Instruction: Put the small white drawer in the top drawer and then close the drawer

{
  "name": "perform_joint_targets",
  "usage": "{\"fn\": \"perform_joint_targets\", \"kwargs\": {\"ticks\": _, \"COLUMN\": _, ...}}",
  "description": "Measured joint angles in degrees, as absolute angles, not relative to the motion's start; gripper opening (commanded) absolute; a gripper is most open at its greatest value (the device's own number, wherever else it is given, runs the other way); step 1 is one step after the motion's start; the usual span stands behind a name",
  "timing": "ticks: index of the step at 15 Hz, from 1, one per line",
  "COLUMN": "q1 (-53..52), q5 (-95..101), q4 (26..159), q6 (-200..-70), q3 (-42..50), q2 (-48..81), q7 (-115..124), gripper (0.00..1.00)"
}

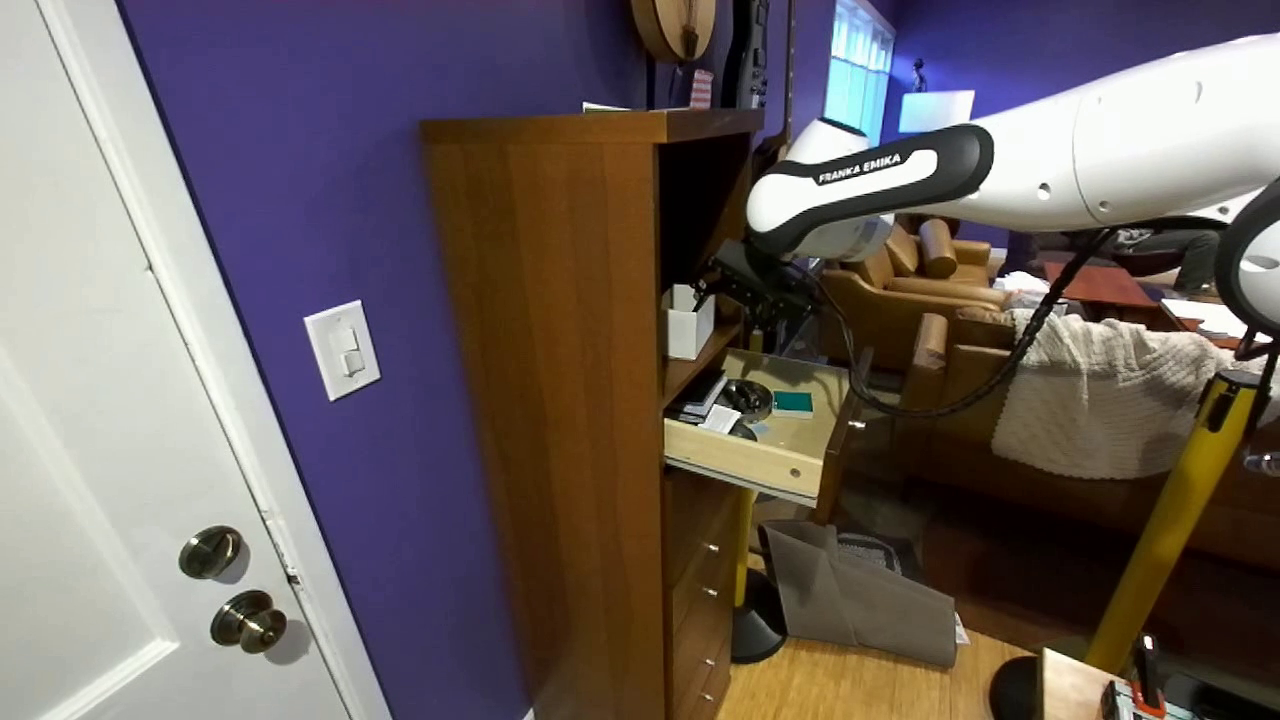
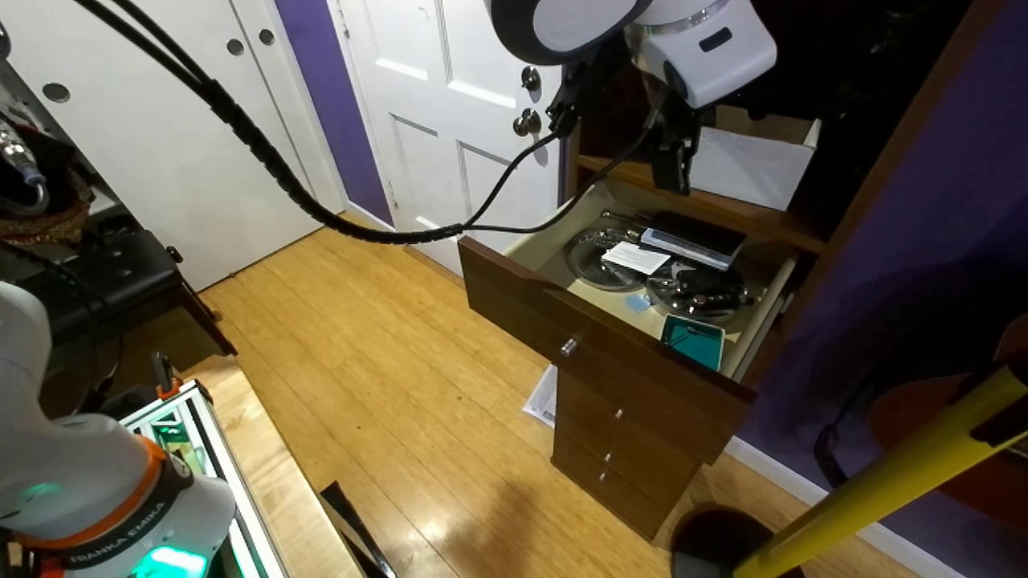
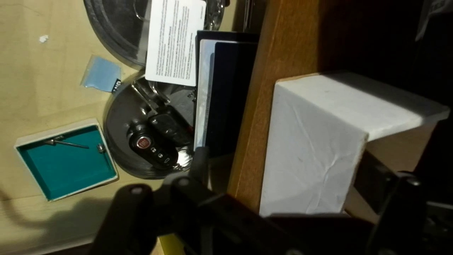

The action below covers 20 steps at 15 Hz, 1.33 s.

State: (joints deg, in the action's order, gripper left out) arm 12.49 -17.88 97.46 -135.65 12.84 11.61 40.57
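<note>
Small white open-topped card drawer: upright on the brown wooden shelf; from it, the pulled-out brown-fronted wooden top drawer lies at about seven o'clock in an exterior view and at nine o'clock in the wrist view.
Likely weight: light, judging by the thin walls; its inside is mostly hidden, so any load there cannot be told.
Stiffness: holds its boxy shape, yet the outside is creased and the inside looks like raw brown cardboard; a hard squeeze would probably dent it rather than snap it.
Surface: matt and papery, so slipping seems unlikely under a gentle pinch.
Black jaws: spread apart, one outside the wall that faces the top drawer, the other seemingly over the open mouth; whether either touches the card, I cannot tell.
Where to hold: across the upper rim of that front wall, better near mid-length. In an exterior view the jaws stand by its nine-o'clock end; lifted there, the three-o'clock end may sag.
Inside the top drawer: dark round dish with keys, white printed card, teal-lined shallow box; resting on these, the small white drawer could tip.
</note>
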Motion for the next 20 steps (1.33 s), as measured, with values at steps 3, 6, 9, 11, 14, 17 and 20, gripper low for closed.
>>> {"fn": "perform_joint_targets", "kwargs": {"ticks": 3, "q1": 12.5, "q5": -17.5, "q4": 97.5, "q6": -135.6, "q3": 12.9, "q2": 12.2, "q7": 40.6, "gripper": 0.87}}
{"fn": "perform_joint_targets", "kwargs": {"ticks": 6, "q1": 12.5, "q5": -16.4, "q4": 97.2, "q6": -135.6, "q3": 13.1, "q2": 12.2, "q7": 41.6, "gripper": 0.58}}
{"fn": "perform_joint_targets", "kwargs": {"ticks": 9, "q1": 12.5, "q5": -15.5, "q4": 96.3, "q6": -135.6, "q3": 13.3, "q2": 12.2, "q7": 42.7, "gripper": 0.35}}
{"fn": "perform_joint_targets", "kwargs": {"ticks": 11, "q1": 12.5, "q5": -15.1, "q4": 95.9, "q6": -135.6, "q3": 13.3, "q2": 12.1, "q7": 42.9, "gripper": 0.19}}
{"fn": "perform_joint_targets", "kwargs": {"ticks": 14, "q1": 12.5, "q5": -14.9, "q4": 95.7, "q6": -135.6, "q3": 13.3, "q2": 11.9, "q7": 42.9, "gripper": 0.04}}
{"fn": "perform_joint_targets", "kwargs": {"ticks": 17, "q1": 12.5, "q5": -14.4, "q4": 95.7, "q6": -135.6, "q3": 13.3, "q2": 11.9, "q7": 42.9, "gripper": 0.00}}
{"fn": "perform_joint_targets", "kwargs": {"ticks": 20, "q1": 12.4, "q5": -14.1, "q4": 95.7, "q6": -135.5, "q3": 13.3, "q2": 11.8, "q7": 42.9, "gripper": 0.01}}
